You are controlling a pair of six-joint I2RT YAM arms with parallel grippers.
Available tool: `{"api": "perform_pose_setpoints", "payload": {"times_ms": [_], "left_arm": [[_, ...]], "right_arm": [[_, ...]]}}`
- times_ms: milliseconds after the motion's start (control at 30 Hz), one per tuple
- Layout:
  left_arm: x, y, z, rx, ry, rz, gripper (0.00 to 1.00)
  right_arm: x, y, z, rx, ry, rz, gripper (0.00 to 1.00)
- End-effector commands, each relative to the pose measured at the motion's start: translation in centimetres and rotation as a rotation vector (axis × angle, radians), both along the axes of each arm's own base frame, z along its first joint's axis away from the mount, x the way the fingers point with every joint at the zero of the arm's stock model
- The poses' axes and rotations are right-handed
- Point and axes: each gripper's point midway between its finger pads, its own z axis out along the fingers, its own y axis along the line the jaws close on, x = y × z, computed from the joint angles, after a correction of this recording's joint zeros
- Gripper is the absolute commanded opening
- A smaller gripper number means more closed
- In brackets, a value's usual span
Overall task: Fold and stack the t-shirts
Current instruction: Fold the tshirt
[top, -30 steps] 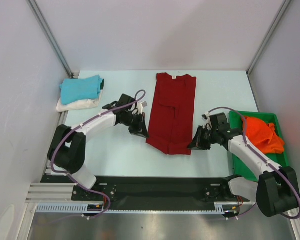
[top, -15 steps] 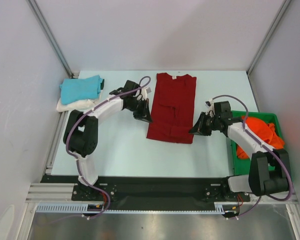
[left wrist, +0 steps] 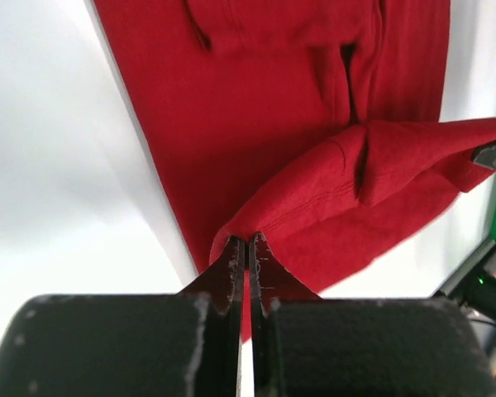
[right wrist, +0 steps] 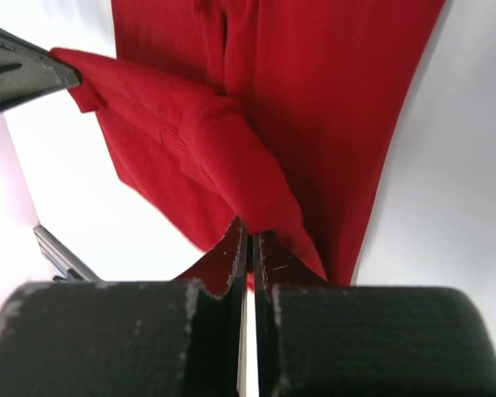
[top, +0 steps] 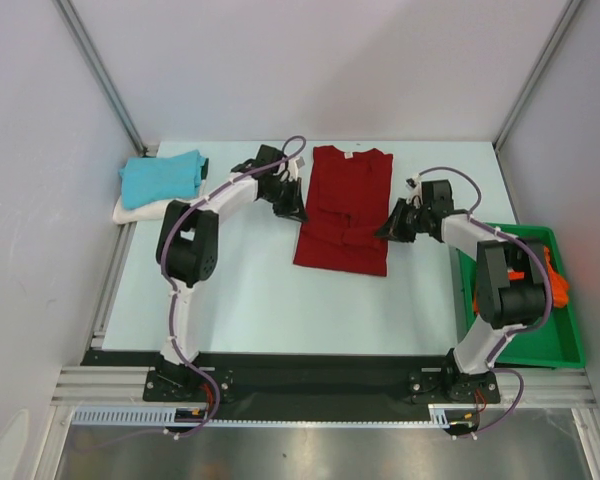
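While the dark red t-shirt (top: pixel 346 190) lies at the far middle of the table (top: pixel 250 290), the left gripper (left wrist: pixel 246 246) and right gripper (right wrist: pixel 249 233) each pinch a corner of its raised near hem between closed fingers, with bare surface flanking both side edges.

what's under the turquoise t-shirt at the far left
A cream white t-shirt lies under the turquoise t-shirt; only its near and left edge shows. The rest, and anything beneath it, is covered.
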Motion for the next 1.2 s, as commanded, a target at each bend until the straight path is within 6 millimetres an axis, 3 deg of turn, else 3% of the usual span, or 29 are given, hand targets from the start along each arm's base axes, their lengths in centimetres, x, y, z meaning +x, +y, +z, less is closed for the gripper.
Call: {"api": "perform_pose_setpoints", "payload": {"times_ms": [0, 33, 200, 233, 267, 300, 333, 367, 433, 467, 533, 600, 633, 667, 700, 767, 800, 900, 1033, 1167], "left_arm": [[3.1, 0.1, 1.2, 0.005, -0.107, 0.014, 0.00], [3.4, 0.1, 0.9, 0.008, -0.110, 0.016, 0.01], [5.2, 1.2, 0.3, 0.049, -0.145, 0.056, 0.01], [5.7, 1.4, 0.4, 0.056, -0.159, 0.066, 0.05], [6.1, 1.5, 0.5, 0.064, -0.173, 0.069, 0.23], [6.8, 1.4, 1.4, 0.060, -0.210, 0.067, 0.32], [7.1, 1.3, 2.0, 0.059, -0.231, 0.059, 0.40], [7.6, 1.2, 2.9, 0.056, -0.259, 0.063, 0.56], [8.1, 1.4, 4.6, 0.062, -0.307, 0.070, 0.69], [8.1, 1.5, 5.3, 0.062, -0.319, 0.072, 0.76], [7.3, 1.9, 6.6, 0.070, -0.328, 0.055, 0.80], [5.4, 2.6, 5.9, 0.082, -0.270, 0.042, 0.80], [4.5, 2.9, 5.6, 0.077, -0.238, 0.038, 0.81], [3.4, 3.0, 6.2, 0.045, -0.210, 0.033, 0.80], [1.4, 3.5, 4.3, 0.042, -0.133, 0.022, 0.79], [-0.6, 3.8, 4.2, -0.005, -0.078, 0.009, 0.77], [-2.1, 4.3, 2.7, 0.003, -0.018, 0.015, 0.77], [-4.8, 4.7, 1.1, -0.028, 0.078, 0.015, 0.77], [-7.3, 4.2, -0.2, -0.090, 0.175, 0.012, 0.77], [-8.1, 3.4, -1.1, -0.127, 0.232, 0.014, 0.75]], "right_arm": [[4.3, -0.1, 2.1, -0.006, -0.137, 0.000, 0.00], [4.6, 0.0, 1.3, -0.007, -0.122, 0.005, 0.00], [7.1, -0.1, 1.3, -0.023, -0.153, 0.004, 0.00], [7.3, -0.2, 1.1, -0.025, -0.151, -0.002, 0.03], [7.5, -0.3, 1.1, -0.026, -0.152, -0.006, 0.05], [7.6, -0.4, 1.1, -0.022, -0.149, -0.004, 0.07], [7.4, -0.4, 1.1, -0.022, -0.148, 0.002, 0.18], [7.1, -0.7, 1.4, -0.025, -0.142, -0.001, 0.25], [6.7, -2.1, 1.2, -0.042, -0.128, -0.032, 0.39], [6.3, -2.5, 2.1, -0.041, -0.137, -0.042, 0.41], [5.2, -4.1, 2.0, -0.032, -0.114, -0.077, 0.51], [3.6, -4.0, 2.6, -0.008, -0.091, -0.061, 0.53], [3.0, -5.2, 2.4, 0.001, -0.068, -0.084, 0.54], [1.1, -5.2, 1.1, 0.009, -0.002, -0.075, 0.54], [0.1, -5.0, 1.2, 0.023, 0.012, -0.062, 0.54], [-2.7, -4.5, -0.4, 0.048, 0.093, -0.046, 0.54], [-3.6, -4.0, -0.6, 0.074, 0.113, -0.028, 0.54], [-6.0, -3.8, -2.1, 0.086, 0.167, -0.023, 0.54], [-7.3, -3.6, -3.0, 0.099, 0.196, -0.020, 0.54], [-7.7, -3.6, -3.9, 0.105, 0.217, -0.038, 0.55]]}}
